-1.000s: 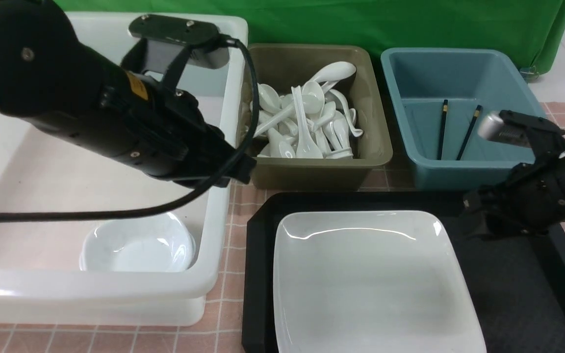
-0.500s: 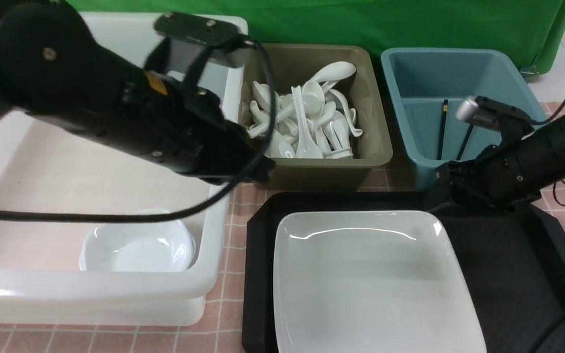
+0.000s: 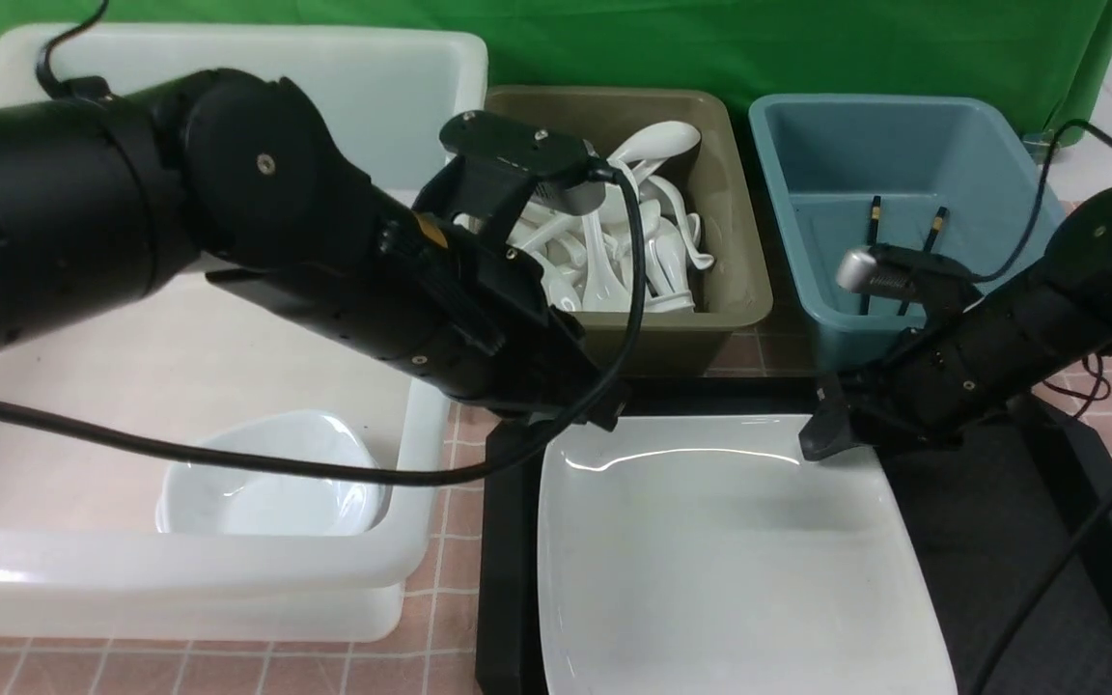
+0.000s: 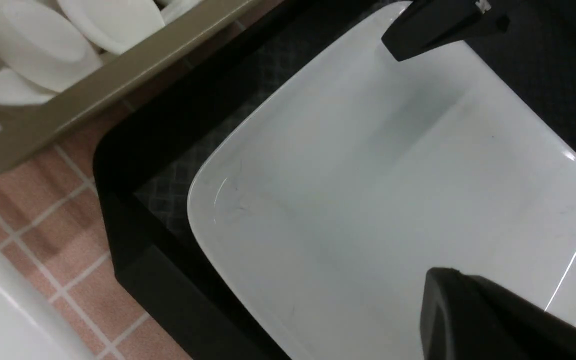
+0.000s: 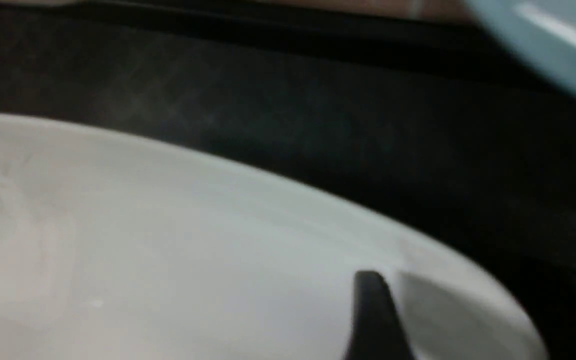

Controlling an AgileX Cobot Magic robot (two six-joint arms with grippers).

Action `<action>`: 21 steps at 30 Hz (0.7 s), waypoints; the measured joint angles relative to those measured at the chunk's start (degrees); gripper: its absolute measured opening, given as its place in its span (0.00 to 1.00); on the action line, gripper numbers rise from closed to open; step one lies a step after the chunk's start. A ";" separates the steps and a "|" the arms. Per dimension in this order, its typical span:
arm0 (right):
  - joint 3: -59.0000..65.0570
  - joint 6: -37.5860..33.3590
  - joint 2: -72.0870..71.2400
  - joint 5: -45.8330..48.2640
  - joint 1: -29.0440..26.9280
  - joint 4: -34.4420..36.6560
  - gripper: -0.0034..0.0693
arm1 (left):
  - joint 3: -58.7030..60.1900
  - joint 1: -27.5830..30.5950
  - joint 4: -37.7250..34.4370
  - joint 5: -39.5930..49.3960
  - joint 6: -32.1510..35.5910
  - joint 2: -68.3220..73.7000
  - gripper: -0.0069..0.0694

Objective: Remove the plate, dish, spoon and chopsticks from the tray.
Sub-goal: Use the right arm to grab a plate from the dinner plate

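1. The plate [image 3: 730,569] lies flat on the tray [image 3: 508,541], toward its left side. Your right gripper [image 3: 819,439] is at its far-right corner, your left gripper [image 3: 602,413] at its far-left corner.
2. Left fingers are pressed together. For the right, you can't tell whether it is spread or pinching the rim.
3. Yellow label [image 3: 431,230] on the left arm [image 3: 228,212] is too small to read.
4. The left wrist view shows the right gripper's tip over the plate corner. The right wrist view is blurred, with one dark finger [image 5: 374,315] over the plate's rim.
5. Only the front view shows the chopsticks [image 3: 871,241] leaning in the blue bin [image 3: 903,135] and the dish [image 3: 266,483] in the white bin [image 3: 180,569].
6. White spoons [image 3: 657,251] are heaped in the olive bin [image 3: 735,241]. The left arm and its cable [image 3: 228,461] block part of both the olive and white bins.
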 joint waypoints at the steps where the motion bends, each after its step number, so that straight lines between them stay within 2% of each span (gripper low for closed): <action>1: -0.06 -0.14 0.34 -0.18 0.26 0.14 0.59 | 0.00 0.00 0.00 0.14 0.00 0.00 0.09; 3: -0.12 -1.17 0.61 0.24 0.34 0.13 0.48 | 0.00 0.00 0.07 0.54 0.00 0.00 0.09; 11: -0.02 -0.97 -0.85 2.10 0.34 -1.72 0.44 | 0.00 0.00 2.99 1.77 -1.39 -0.30 0.09; 14: 0.07 -0.97 -4.26 4.61 0.34 -3.97 0.38 | 0.00 0.06 7.04 2.11 -4.69 -1.48 0.09; 17: 0.12 -0.89 -11.17 7.76 0.34 -4.71 0.26 | 0.00 0.96 11.49 2.27 -8.71 -3.99 0.09; 21: 0.12 0.25 -18.62 9.77 0.47 -4.08 0.17 | 0.00 4.49 12.99 2.60 -9.91 -7.68 0.09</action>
